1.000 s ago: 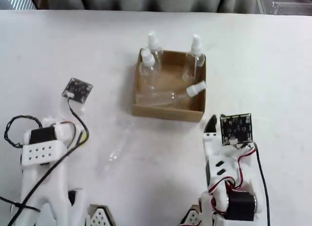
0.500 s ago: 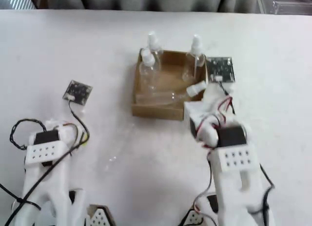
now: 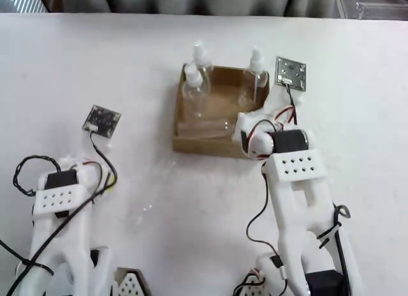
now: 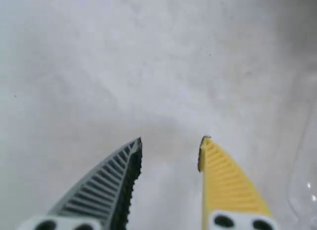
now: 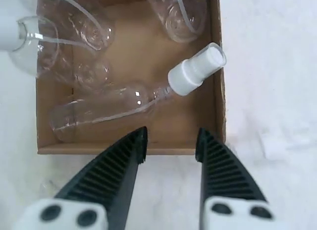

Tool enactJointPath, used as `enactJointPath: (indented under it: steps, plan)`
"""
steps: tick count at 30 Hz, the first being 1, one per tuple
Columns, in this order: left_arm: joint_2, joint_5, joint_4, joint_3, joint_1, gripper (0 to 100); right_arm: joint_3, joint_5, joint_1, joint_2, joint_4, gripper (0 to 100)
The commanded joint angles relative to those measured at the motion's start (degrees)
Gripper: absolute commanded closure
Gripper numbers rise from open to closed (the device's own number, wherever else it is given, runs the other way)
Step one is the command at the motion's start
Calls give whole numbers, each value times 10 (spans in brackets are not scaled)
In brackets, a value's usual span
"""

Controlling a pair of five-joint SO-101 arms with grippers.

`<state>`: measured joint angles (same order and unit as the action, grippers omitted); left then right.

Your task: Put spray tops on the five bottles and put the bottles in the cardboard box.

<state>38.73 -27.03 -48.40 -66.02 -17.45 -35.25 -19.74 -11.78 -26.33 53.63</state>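
- The cardboard box (image 3: 204,145) sits mid-surface. Three upright bottles (image 3: 255,79) with white tops stand along its far side.
- A fourth, the lying bottle (image 5: 99,108), rests on the box floor. Its spray top (image 5: 195,69) points toward the box's right wall.
- The right hand (image 5: 171,141) hangs above the box's near wall, just short of the lying bottle. Its fingers are apart with nothing between them.
- The left hand (image 4: 171,145) is low over the bare surface (image 3: 357,66), well apart from the box, fingers also apart and empty.
- A clear rounded shape (image 4: 303,180) shows just beside the left hand's yellow finger. It may be the fifth bottle, lying on the surface; whether it has a top on cannot be told.
- Step in hand, as I judge it: four bottles look boxed, so the task seems near its end, with one bottle left to finish.
- Next move, as I judge it:
  - The right hand is placed either to tidy the lying bottle or to back away from the box.
  - The left hand is the nearer one to the fifth bottle. It would need to straddle the bottle's body squarely, since clear, round plastic is likely to roll or slip.
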Motion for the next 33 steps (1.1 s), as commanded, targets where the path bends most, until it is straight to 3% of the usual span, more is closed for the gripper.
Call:
enactJointPath:
  steps: [1, 12, 23, 28, 33]
  plan:
    - [-1, 3, 10, 2, -2, 812, -30, -25, -7, -2, -78, 869]
    - [-1, 3, 10, 1, -2, 812, -106, -76, -24, -1, -200, 868]
    - [-1, 3, 10, 0, -2, 812, -115, -76, -23, 69, -294, 868]
    - [-1, 3, 10, 0, -2, 812, -115, -76, -19, 63, -298, 861]
    - [-1, 3, 10, 0, -1, 812, -115, -86, 0, 84, -298, 791]
